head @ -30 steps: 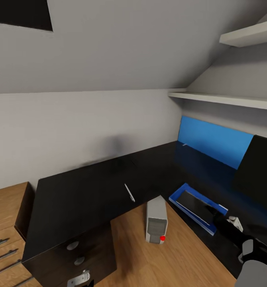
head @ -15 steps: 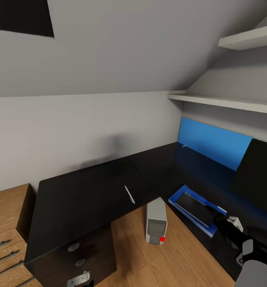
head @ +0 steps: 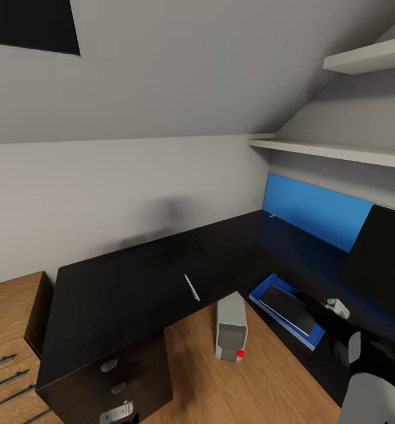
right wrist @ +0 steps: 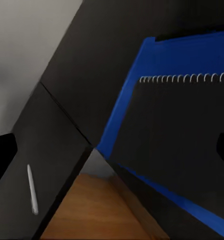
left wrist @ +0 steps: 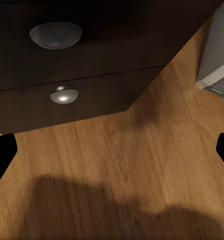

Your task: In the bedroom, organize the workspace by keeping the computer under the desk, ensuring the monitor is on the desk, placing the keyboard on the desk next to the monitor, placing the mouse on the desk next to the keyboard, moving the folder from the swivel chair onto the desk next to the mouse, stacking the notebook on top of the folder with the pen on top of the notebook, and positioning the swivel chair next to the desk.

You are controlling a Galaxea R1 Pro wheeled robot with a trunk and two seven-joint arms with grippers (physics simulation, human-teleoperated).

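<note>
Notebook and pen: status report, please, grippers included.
Right gripper open, just off the notebook. Notebook flat on the folder. Pen apart on the desk, nothing in between. Left gripper open near the floor.

L-shaped black desk (head: pixel 121 288) with blue back panel (head: pixel 315 212). On it: white pen (head: pixel 191 287) near the inner corner edge, blue folder (head: pixel 262 299) on the right wing near the front edge, black notebook (head: pixel 289 306) stacked on the folder. Computer (head: pixel 231 327) stands on the wood floor (head: pixel 250 377) at the desk's inner corner
</note>
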